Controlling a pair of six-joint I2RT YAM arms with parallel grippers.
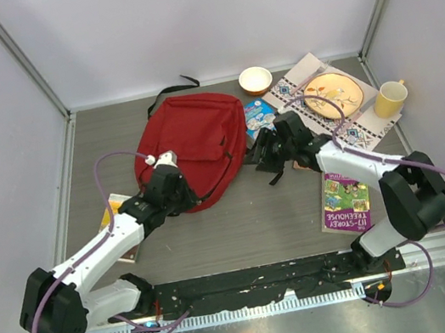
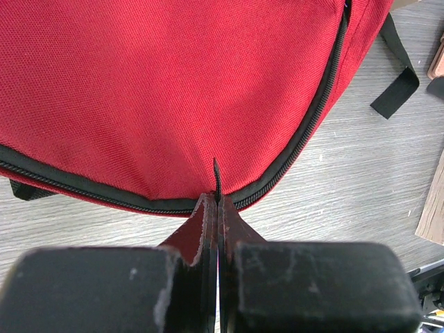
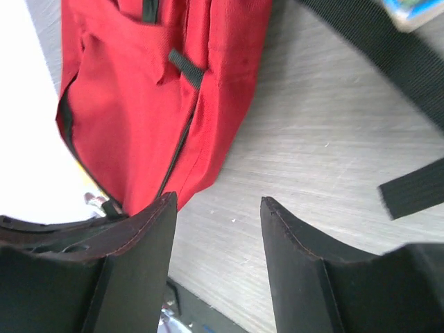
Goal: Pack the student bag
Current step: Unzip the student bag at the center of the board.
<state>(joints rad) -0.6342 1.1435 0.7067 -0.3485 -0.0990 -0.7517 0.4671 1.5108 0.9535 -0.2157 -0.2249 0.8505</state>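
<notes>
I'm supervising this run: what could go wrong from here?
The left gripper pinches only a thin black tab at the zipper of the red backpack; it may slip out. The right gripper is open and holds nothing, so the bag could slide if pulled. A loose black strap near it might snag.

Two arms of white tubular links (image 1: pixel 92 257) and bulky black joint housings (image 1: pixel 53 308) share a black base rail (image 1: pixel 252 284). A purple cable (image 1: pixel 121 153) loops along each. The left gripper (image 2: pixel 217 202) and right gripper (image 3: pixel 218 202) have flat, dark, scuffed fingers (image 3: pixel 142 250) on blocky black mounts.
</notes>
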